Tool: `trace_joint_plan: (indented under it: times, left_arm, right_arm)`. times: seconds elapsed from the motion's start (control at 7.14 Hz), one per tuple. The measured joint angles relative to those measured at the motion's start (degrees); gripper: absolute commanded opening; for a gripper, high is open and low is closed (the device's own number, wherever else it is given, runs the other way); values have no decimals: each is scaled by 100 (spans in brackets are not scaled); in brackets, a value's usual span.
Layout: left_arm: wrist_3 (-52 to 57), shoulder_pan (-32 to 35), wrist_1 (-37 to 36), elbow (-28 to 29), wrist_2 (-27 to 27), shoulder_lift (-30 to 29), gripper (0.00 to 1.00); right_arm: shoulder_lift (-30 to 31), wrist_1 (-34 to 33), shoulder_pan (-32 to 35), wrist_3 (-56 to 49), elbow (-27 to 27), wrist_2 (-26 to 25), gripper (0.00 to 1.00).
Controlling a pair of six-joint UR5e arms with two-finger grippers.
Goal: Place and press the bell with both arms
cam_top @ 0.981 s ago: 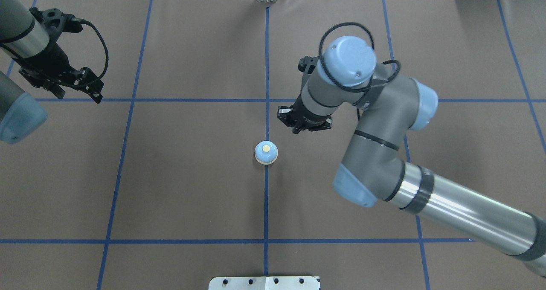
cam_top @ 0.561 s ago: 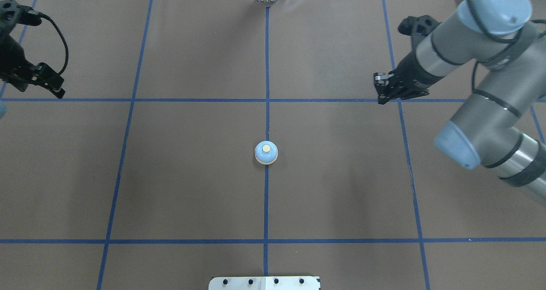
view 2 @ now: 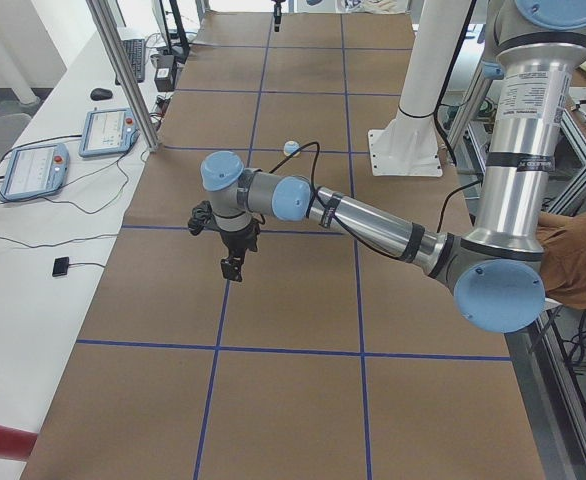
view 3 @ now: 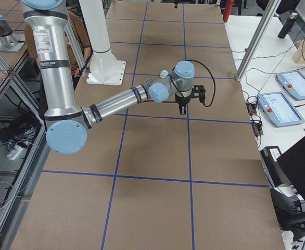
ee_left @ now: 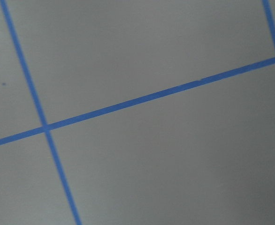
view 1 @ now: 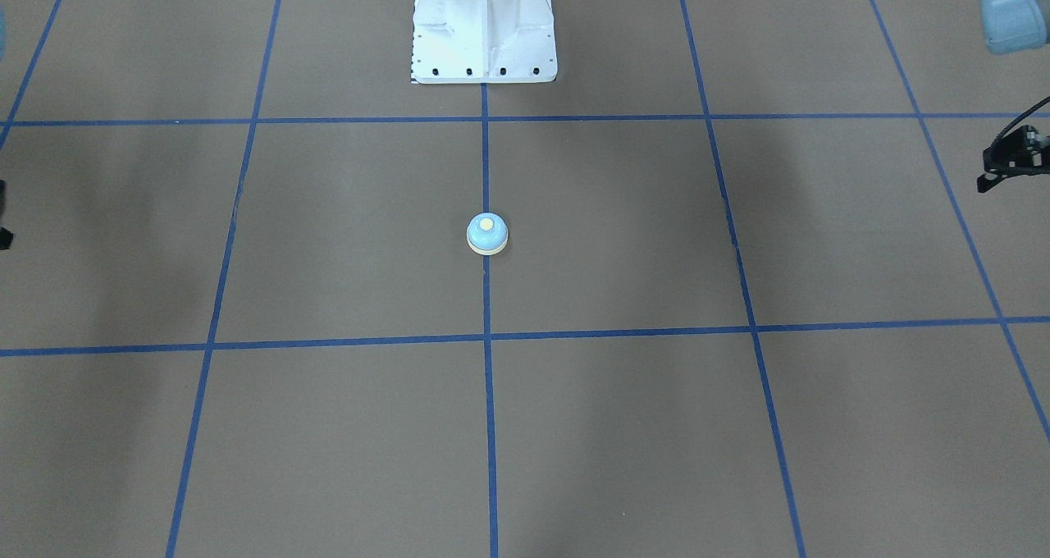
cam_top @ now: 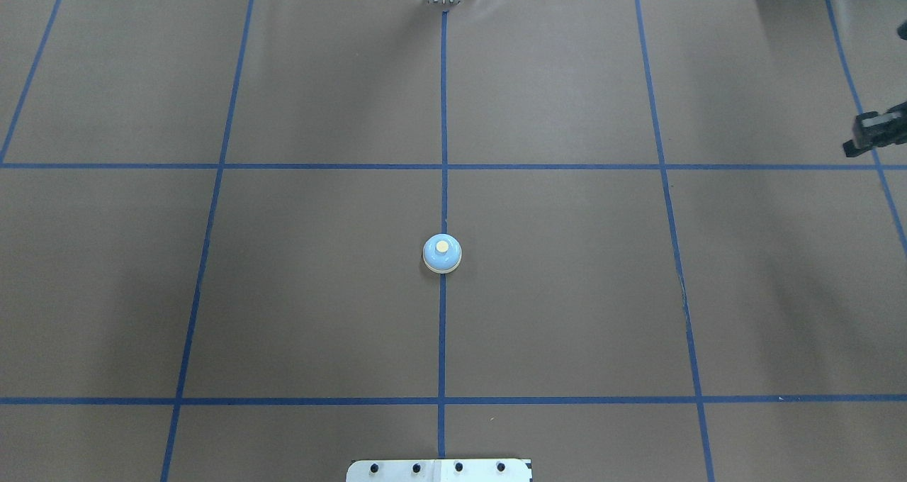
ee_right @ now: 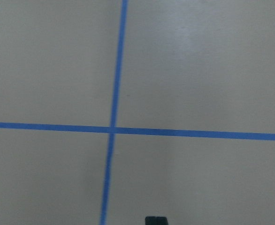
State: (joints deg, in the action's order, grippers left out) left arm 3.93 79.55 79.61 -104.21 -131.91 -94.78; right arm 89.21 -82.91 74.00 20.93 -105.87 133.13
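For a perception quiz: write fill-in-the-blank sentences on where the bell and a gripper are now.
The bell stands on a ___ tape line. Its cream button faces ___. The right gripper shows at the overhead view's ___ edge, apart from the bell.
Missing: blue; up; right.

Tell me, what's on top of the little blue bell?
A round cream button sits on top of the bell, and nothing else is on it. The bell stands on the brown table cover, right on a blue tape line. What's inside the bell is hidden.
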Motion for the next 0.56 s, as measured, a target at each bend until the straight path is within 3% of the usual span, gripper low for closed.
trace_joint_plan:
  times: [0.14, 0.56]
  left_arm:
    - [365, 292, 68, 145, -3, 121, 99]
    - [1041, 813, 390, 774, -213, 203, 99]
  right_arm:
    - [289, 13, 369, -650, 134, 169, 100]
    - [763, 61, 1073, -1350, 296, 369, 100]
